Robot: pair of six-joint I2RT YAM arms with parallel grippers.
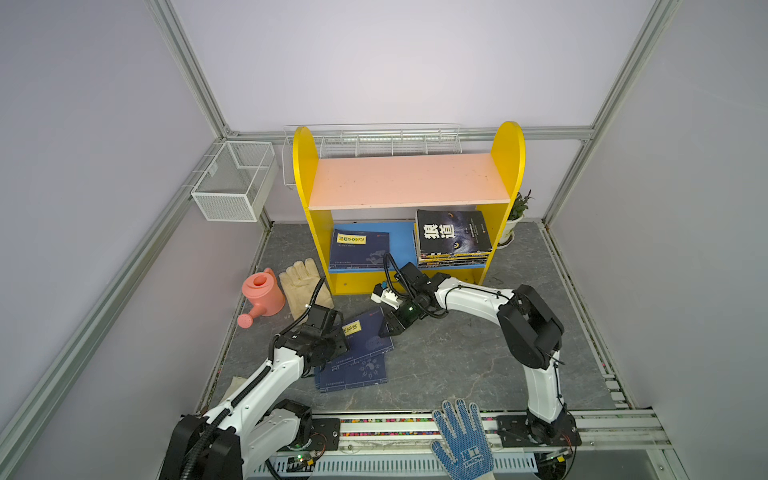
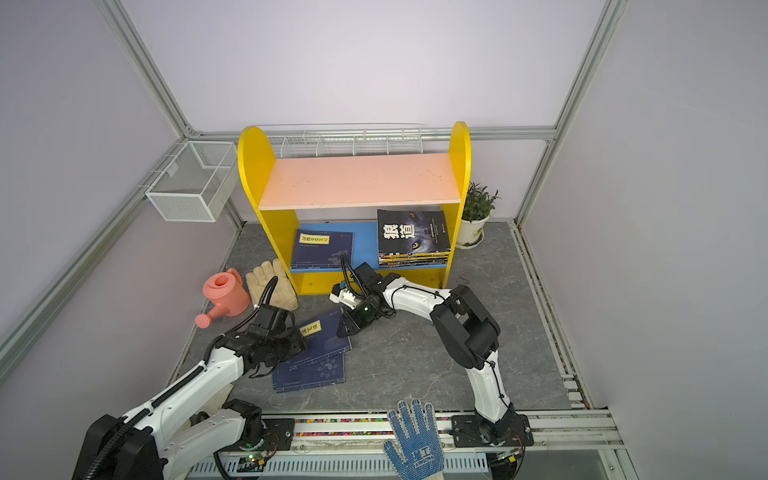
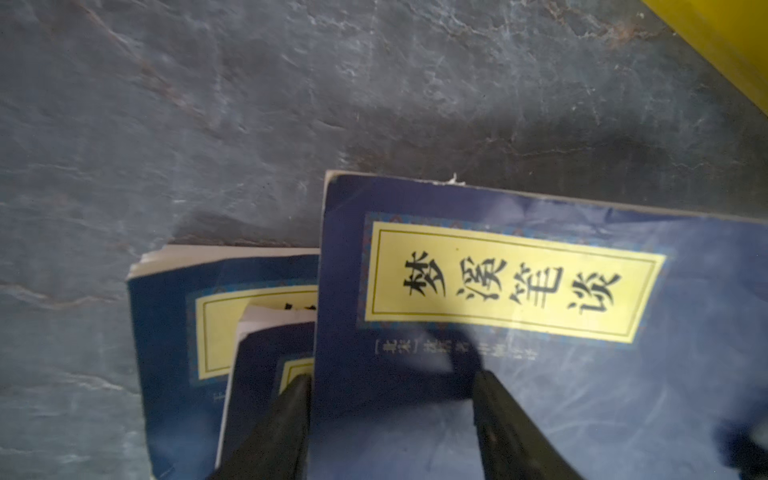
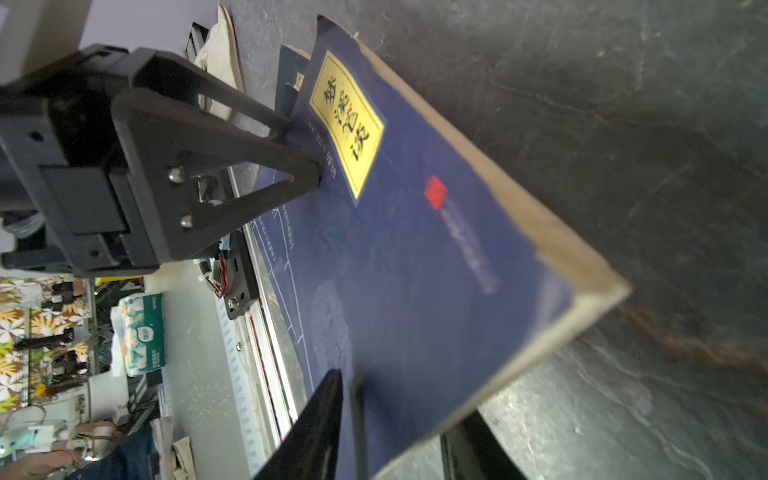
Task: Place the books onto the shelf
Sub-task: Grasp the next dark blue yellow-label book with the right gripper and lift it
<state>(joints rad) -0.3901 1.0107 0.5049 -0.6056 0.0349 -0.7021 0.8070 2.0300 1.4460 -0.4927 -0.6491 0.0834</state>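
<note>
Left end effector (image 3: 392, 376), jaws apart, pins the top book (image 1: 370, 338) on the bench (image 1: 457, 353) before the shelf (image 1: 409, 178), likely against sliding. The right end effector (image 4: 399, 411) straddles its raised edge; clamped or not, I cannot tell.

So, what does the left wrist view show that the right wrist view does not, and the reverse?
Only left wrist: a corner of the yellow shelf, and two lower navy books told apart under the top book. Only right wrist: the top book's page edge, its red square, the right hand with fingers either side of its edge, a tissue pack beyond the table. Both: the top book's yellow label, the left hand touching its cover, the dark table.
</note>
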